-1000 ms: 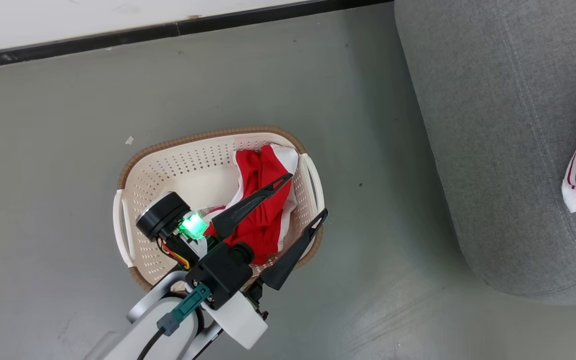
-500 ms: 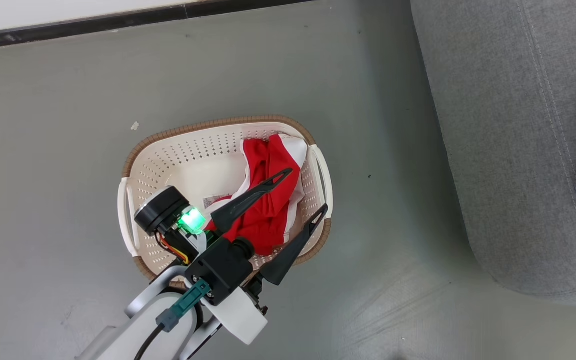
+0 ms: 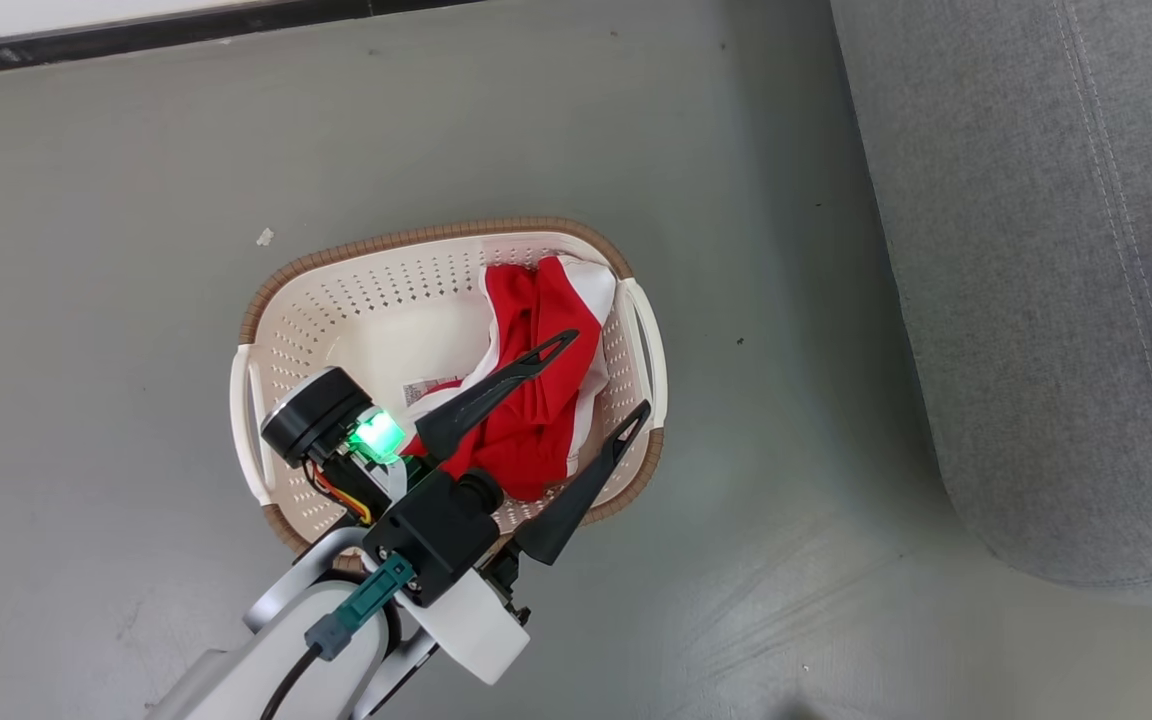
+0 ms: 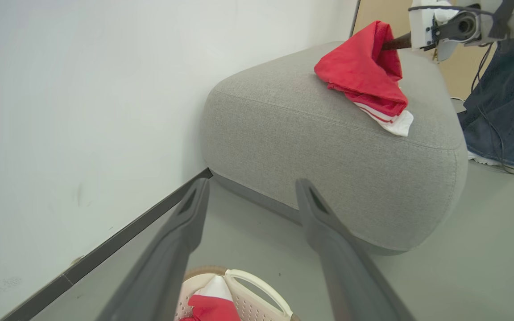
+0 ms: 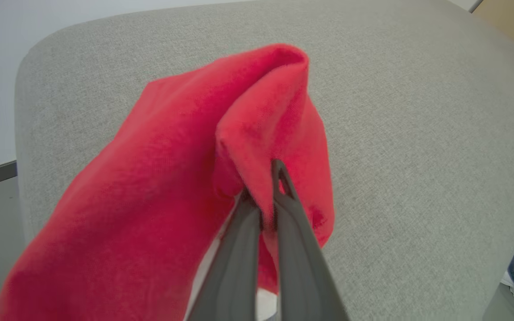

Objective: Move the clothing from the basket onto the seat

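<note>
Red clothing (image 3: 534,430) in basket (image 3: 366,262), beneath left pincer (image 3: 608,372)

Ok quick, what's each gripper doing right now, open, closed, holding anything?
Left gripper: open, holding nothing, above the basket.
Right gripper: shut on a red garment at the seat.
</note>
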You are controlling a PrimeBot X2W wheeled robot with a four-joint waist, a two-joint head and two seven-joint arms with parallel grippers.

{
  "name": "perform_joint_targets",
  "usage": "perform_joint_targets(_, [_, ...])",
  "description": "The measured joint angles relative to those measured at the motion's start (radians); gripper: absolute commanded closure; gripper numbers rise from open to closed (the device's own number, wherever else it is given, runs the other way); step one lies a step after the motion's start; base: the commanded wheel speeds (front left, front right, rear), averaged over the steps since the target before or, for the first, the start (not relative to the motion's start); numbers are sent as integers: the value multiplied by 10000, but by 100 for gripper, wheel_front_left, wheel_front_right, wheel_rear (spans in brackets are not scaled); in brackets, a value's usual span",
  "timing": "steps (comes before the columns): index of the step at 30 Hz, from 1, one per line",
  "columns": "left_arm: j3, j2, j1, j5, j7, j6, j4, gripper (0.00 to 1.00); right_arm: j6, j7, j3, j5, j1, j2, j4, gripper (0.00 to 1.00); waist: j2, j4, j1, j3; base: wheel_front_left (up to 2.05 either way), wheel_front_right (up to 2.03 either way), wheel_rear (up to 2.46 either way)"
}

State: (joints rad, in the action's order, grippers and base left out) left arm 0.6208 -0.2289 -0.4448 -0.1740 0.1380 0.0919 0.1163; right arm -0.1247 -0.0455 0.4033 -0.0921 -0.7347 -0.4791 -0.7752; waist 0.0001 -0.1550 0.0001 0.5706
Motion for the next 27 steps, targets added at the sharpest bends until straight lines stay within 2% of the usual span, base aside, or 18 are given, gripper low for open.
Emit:
perform_joint_targets(1, [-2,-12,0,0,0,0,0,0,0,-56,4,0,0,54,-46,85,0,-15,0,9,0,0,0])
perform_joint_targets(2, [-10,-27,0,0,0,0,0,0,0,-86,8,4,0,105,-82,51,0,-32,0,17,0,0,0])
perform_joint_targets(3, [-17,-38,0,0,0,0,-2,0,0,-125,15,15,0,142,-113,9,0,-51,0,23,0,0,0])
perform_joint_targets(4, [-27,-50,0,0,0,0,-2,0,0,-180,31,19,0,174,-140,0,0,-73,0,29,0,0,0])
perform_joint_targets(18, [-109,-42,-2,-13,144,0,-82,0,0,-1181,-316,-130,424,462,-301,0,0,-431,0,-40,0,0,0])
perform_joint_targets(27, [-209,8,-2,-104,397,-2,-255,0,0,-1762,-629,-458,899,420,326,0,0,-774,0,-229,0,0,0])
